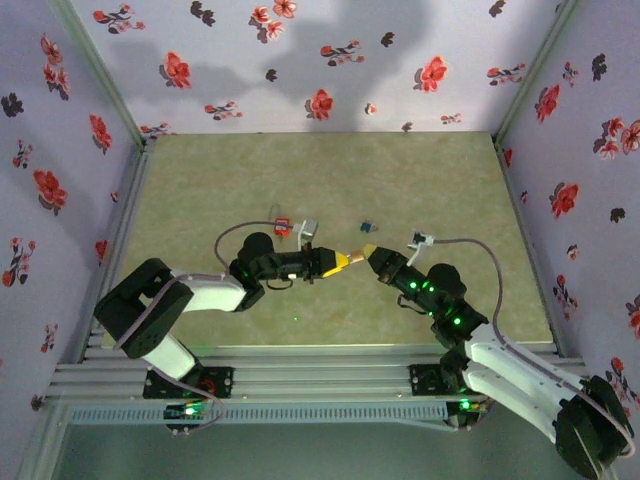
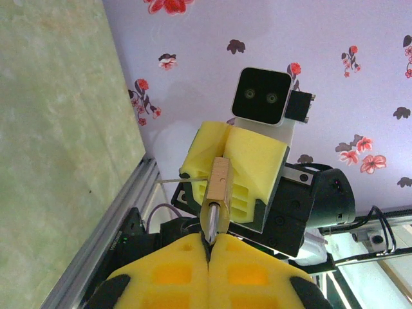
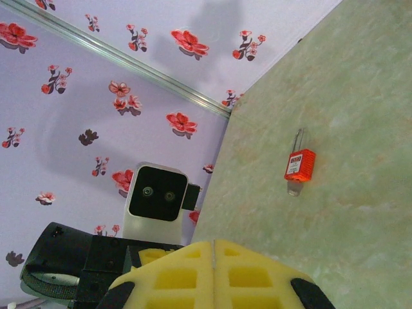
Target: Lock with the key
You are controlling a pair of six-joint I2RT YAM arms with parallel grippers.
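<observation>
A small brass padlock [image 2: 219, 183] hangs in mid-air between my two grippers. My left gripper [image 2: 209, 241] is shut on its steel shackle, seen between the yellow pads at the bottom of the left wrist view. The padlock's body points at my right gripper [image 2: 228, 145], whose yellow fingers meet right at its far end. In the right wrist view the right gripper [image 3: 214, 243] has its pads pressed together with nothing showing between them. The key is hidden. From above, the left gripper [image 1: 338, 262], padlock [image 1: 352, 258] and right gripper [image 1: 370, 252] line up over the mat's middle.
A red padlock [image 1: 282, 226] [image 3: 300, 165] lies on the green mat behind the left arm. A small blue item [image 1: 368, 228] lies further right. Flowered walls [image 1: 320, 60] enclose the mat.
</observation>
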